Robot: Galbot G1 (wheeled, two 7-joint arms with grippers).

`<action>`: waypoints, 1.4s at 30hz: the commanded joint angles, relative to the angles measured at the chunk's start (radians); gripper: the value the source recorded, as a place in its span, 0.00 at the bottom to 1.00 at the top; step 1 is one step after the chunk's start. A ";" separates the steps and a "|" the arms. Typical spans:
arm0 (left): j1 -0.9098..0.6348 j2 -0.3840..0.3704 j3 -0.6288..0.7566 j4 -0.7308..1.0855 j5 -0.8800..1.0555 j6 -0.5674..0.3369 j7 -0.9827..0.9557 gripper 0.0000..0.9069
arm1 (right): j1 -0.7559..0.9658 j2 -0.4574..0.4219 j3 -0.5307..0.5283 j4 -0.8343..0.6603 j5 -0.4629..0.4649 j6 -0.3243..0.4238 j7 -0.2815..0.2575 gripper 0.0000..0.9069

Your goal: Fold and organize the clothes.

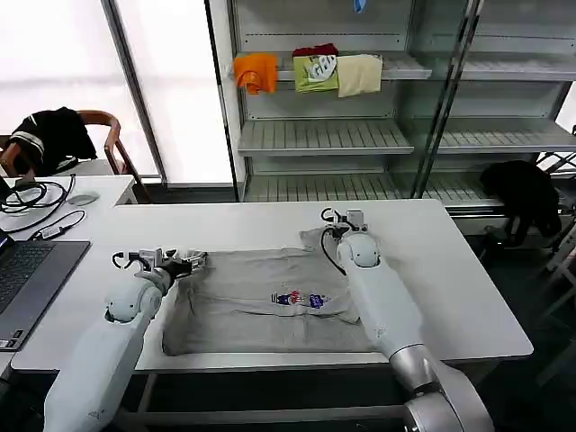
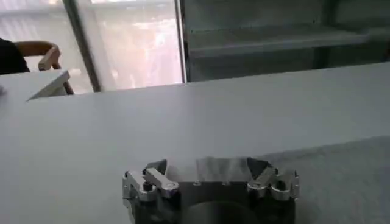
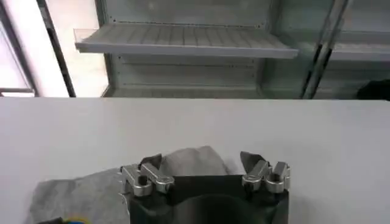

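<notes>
A light grey short-sleeved shirt point(image 1: 256, 301) lies spread flat on the white table point(image 1: 450, 288), its small multicoloured chest print point(image 1: 298, 299) facing up. My left gripper point(image 1: 158, 261) is open and hovers low at the shirt's far left corner; in the left wrist view a piece of the grey cloth point(image 2: 341, 179) shows between the open jaws point(image 2: 207, 167). At the shirt's far right sleeve my right gripper point(image 1: 341, 219) is open too, and a fold of the sleeve point(image 3: 194, 161) shows between its spread jaws point(image 3: 201, 163).
A laptop point(image 1: 31, 274) and cables point(image 1: 40, 202) sit on the desk at the left. Behind the table stand metal shelves point(image 1: 360, 135) holding orange point(image 1: 256, 72), green point(image 1: 317, 72) and cream point(image 1: 360, 75) folded clothes. Black garments hang on a chair point(image 1: 54, 135) and at the right point(image 1: 522, 193).
</notes>
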 commanded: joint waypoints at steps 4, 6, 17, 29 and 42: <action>0.029 0.005 -0.002 -0.013 0.006 0.001 0.025 0.02 | -0.017 -0.002 0.008 0.012 0.014 -0.023 0.007 0.00; 0.032 0.003 -0.001 -0.014 0.008 0.001 0.027 0.02 | -0.024 -0.003 0.012 0.016 0.016 -0.028 0.009 0.00; 0.038 -0.013 0.000 -0.021 0.004 -0.001 0.023 0.02 | -0.069 -0.028 0.008 0.097 0.018 -0.030 0.004 0.00; 0.054 -0.018 -0.030 -0.073 -0.001 -0.048 0.013 0.01 | -0.137 -0.065 0.002 0.312 0.028 -0.044 0.001 0.00; 0.122 0.021 -0.073 -0.255 -0.038 -0.051 0.001 0.01 | -0.222 -0.086 0.018 0.616 0.007 -0.063 0.014 0.00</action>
